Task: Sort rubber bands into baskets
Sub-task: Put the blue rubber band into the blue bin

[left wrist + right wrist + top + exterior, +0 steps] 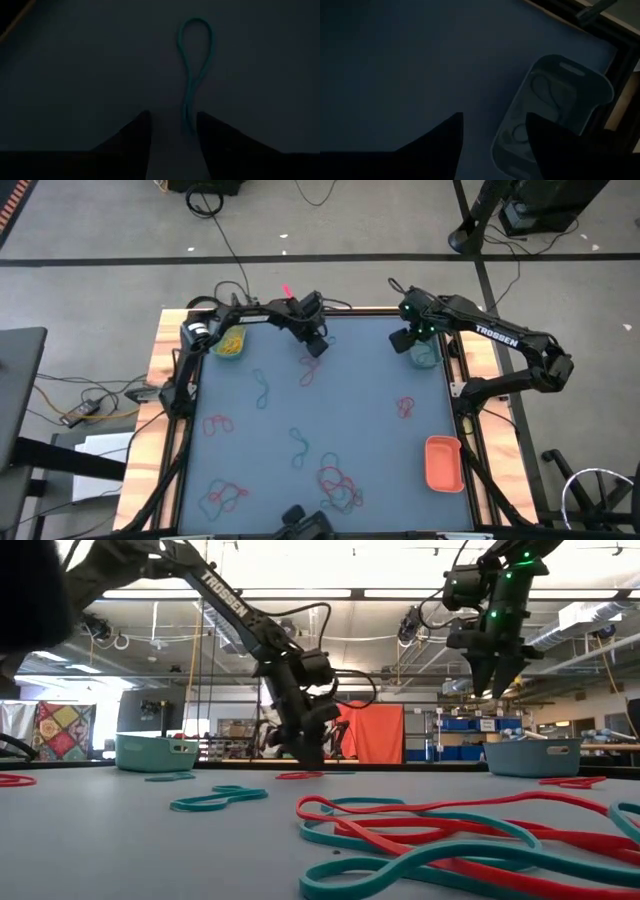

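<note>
Fingers on my left gripper [172, 131] parted, nothing held. Teal rubber band [192, 70] lies flat on the table [360, 400], its near end in the gap between my two fingertips, the loop stretching straight ahead of them. Contact with the band: can't tell. Left gripper [308, 752] is down at the table surface in the low view.

Right gripper [495, 131] fingers also spread, empty. Teal basket [600, 85] sits just ahead and below them, a few bands inside. Right gripper [495, 680] hangs well above the table.

Other teal basket [229, 343] is behind my left arm, orange-red basket [443, 463] well away from both grippers. Other rubber bands [338, 482] scattered across the table, apart from my fingers.
</note>
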